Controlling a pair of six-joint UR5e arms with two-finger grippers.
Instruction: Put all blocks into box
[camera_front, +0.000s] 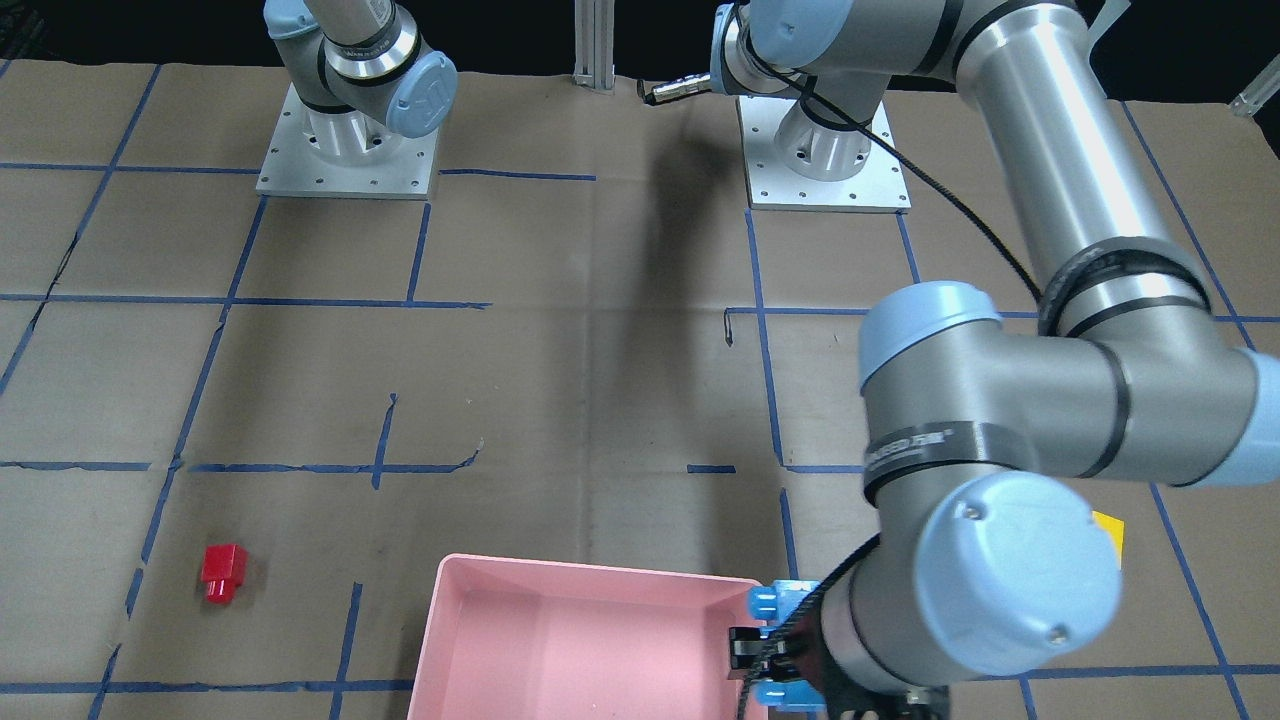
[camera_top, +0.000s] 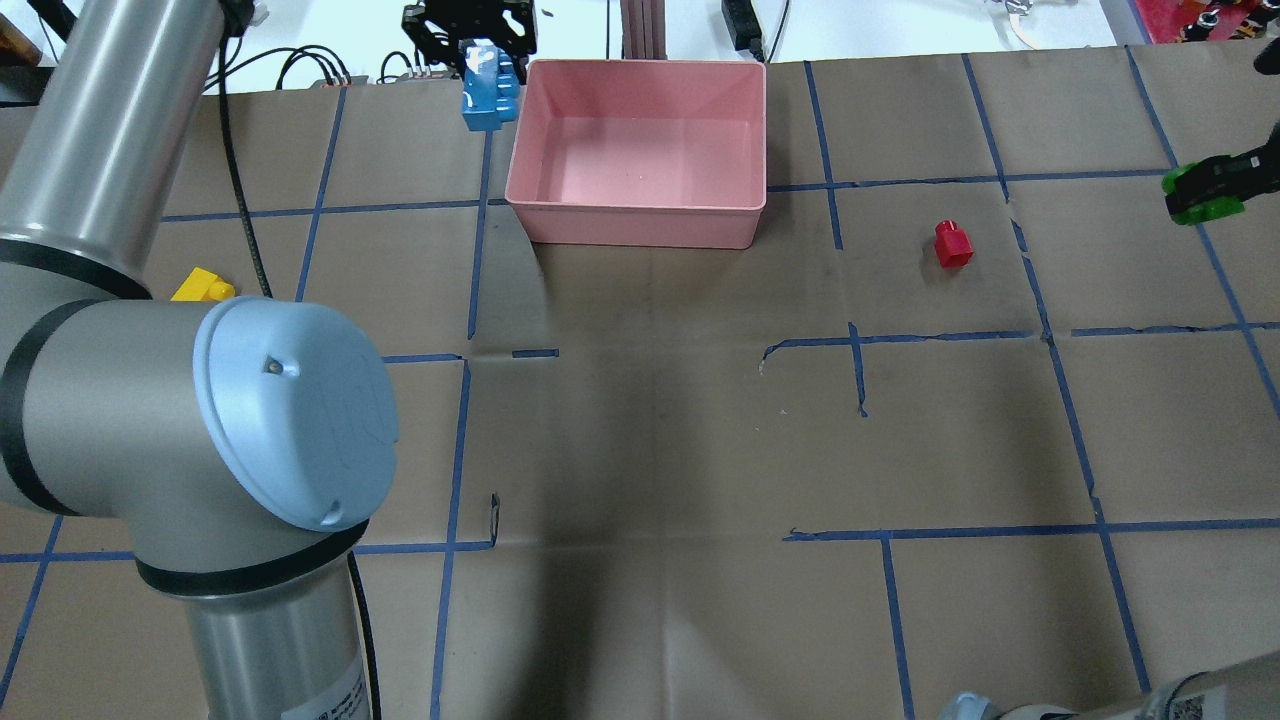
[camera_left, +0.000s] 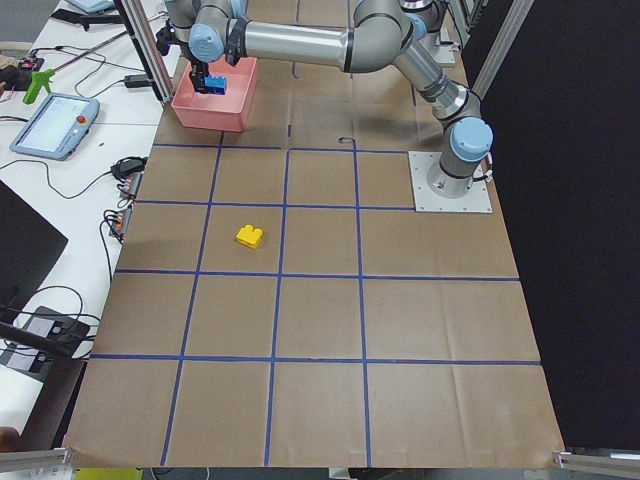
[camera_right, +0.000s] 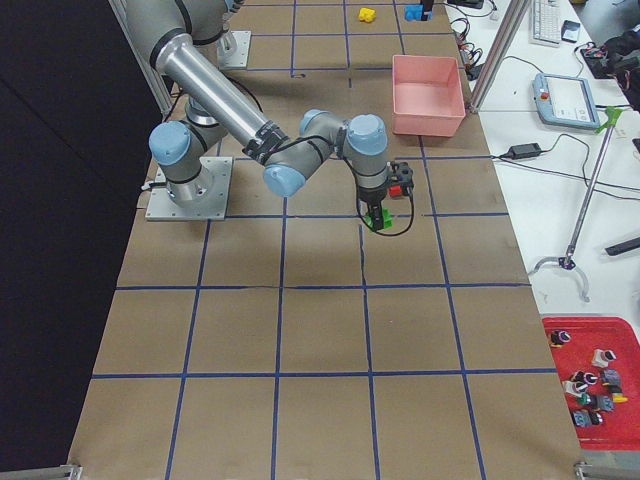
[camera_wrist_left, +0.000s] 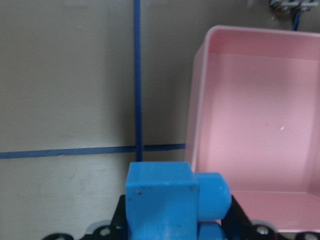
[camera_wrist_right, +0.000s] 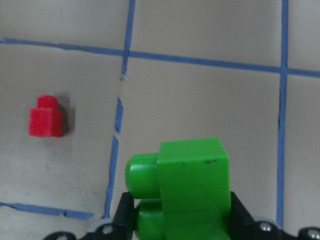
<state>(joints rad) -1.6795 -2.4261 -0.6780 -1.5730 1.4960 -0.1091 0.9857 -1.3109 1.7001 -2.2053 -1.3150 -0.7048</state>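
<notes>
My left gripper (camera_top: 484, 55) is shut on the light-blue brick (camera_top: 488, 92) and holds it just outside the pink box's (camera_top: 640, 208) left wall. The left wrist view shows this brick (camera_wrist_left: 162, 197) beside the box rim (camera_wrist_left: 196, 125). My right gripper (camera_top: 1205, 190) is shut on the green brick (camera_wrist_right: 192, 182) above the table at the far right. The red brick (camera_top: 953, 243) lies on the paper between that gripper and the box, and shows in the right wrist view (camera_wrist_right: 46, 117). The yellow brick (camera_top: 203, 287) lies at the left, partly behind my left arm.
The left arm's elbow (camera_top: 200, 420) fills the near left of the overhead view. Both arm bases (camera_front: 345, 150) stand at the robot's side of the table. Brown paper with blue tape lines (camera_top: 860, 370) covers the table.
</notes>
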